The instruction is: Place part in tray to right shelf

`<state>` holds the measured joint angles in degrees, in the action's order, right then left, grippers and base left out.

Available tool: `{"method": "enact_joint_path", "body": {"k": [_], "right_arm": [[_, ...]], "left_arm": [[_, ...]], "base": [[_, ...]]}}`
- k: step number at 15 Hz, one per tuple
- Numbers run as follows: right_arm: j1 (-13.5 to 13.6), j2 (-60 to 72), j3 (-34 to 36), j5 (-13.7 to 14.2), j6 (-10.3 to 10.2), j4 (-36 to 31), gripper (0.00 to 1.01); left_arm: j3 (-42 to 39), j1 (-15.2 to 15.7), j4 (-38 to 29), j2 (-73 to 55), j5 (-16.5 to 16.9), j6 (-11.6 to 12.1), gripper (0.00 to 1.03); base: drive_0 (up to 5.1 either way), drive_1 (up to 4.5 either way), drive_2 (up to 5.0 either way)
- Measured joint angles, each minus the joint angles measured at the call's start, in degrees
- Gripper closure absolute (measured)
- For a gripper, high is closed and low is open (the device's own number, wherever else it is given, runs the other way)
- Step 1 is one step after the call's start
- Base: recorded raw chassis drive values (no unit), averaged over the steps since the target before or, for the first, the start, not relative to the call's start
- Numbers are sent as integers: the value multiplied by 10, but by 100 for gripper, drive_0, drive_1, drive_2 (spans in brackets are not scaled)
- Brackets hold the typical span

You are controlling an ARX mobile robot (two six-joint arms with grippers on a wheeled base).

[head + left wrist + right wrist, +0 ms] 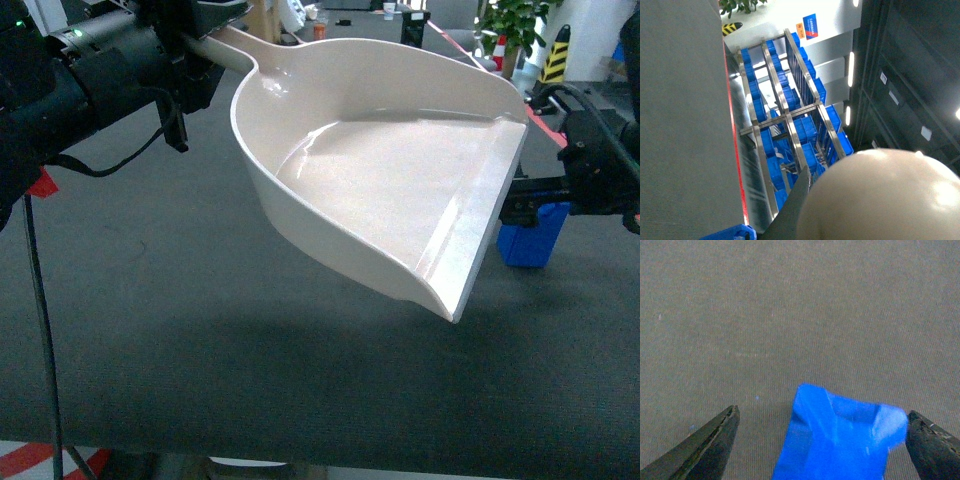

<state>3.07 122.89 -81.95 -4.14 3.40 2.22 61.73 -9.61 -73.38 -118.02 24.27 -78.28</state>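
Head view: the pale beige tray, a dustpan-shaped scoop, hangs tilted above the dark grey table, its flat open edge turned toward the right and near side and its long handle running up to the far left. The left gripper is closed around that handle at the top left of the view; the handle disappears into the black gripper body, so the fingertips themselves are hidden. The inside of the tray is bare and glossy. The tray casts a broad shadow on the table beneath it.

The small blue part stands on the table at the right, just beyond the tray's open edge and partly hidden behind it. The right gripper reaches in from the right edge at the height of the part.

Right wrist view: the two dark fingers stand wide apart, one on each side of the part. The left finger is clearly apart from the block; the right one lies just beside its corner, and whether they touch cannot be told. The jaws are spread and grip nothing.

Left wrist view: the rounded underside of the tray fills the lower right. Beyond it stands the right shelf, a stainless-steel rack carrying rows of blue crates. A red line runs along the table's edge, beside the rack.
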Motion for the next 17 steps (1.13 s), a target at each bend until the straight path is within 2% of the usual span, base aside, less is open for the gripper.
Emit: {"method": "enact_joint_path", "body": {"k": [2,3,4,6,7,8,10,12,13,15,16,17], "right_arm": [[8,44,-61,-4,-6,10,3],[11,55,-76,4,-8,12,3],[15,60,-82,21,-8,18,12],[14,56,-73,38,-8,11,36],[12,47,-55,49,-12,10,47],[6,25,-26,57,-13,3,53],[-10,-58,50,52,-15,-4,54],[-17,-213,129,10,-21,-16,54],[-7,-284,147,-13,-31,-24,54],[51,-402,148,-63,-70,-51,54],[95,-431,147,-85,-104,-63,54],[140,-432,151,-95,-145,-86,54]], "left_arm": [[0,0,0,0,0,0,91],[0,0,0,0,0,0,91],[0,0,0,0,0,0,91],[0,0,0,0,0,0,91],[0,0,0,0,0,0,91],[0,0,0,0,0,0,91],[0,0,0,0,0,0,91],[0,0,0,0,0,0,91],[0,0,0,0,0,0,91],[0,0,0,0,0,0,91],[0,0,0,0,0,0,91],[0,0,0,0,0,0,91]], "base": [[0,0,0],[0,0,0],[0,0,0],[0,0,0],[0,0,0],[0,0,0],[0,0,0],[0,0,0],[0,0,0],[0,0,0],[0,0,0],[0,0,0]]}}
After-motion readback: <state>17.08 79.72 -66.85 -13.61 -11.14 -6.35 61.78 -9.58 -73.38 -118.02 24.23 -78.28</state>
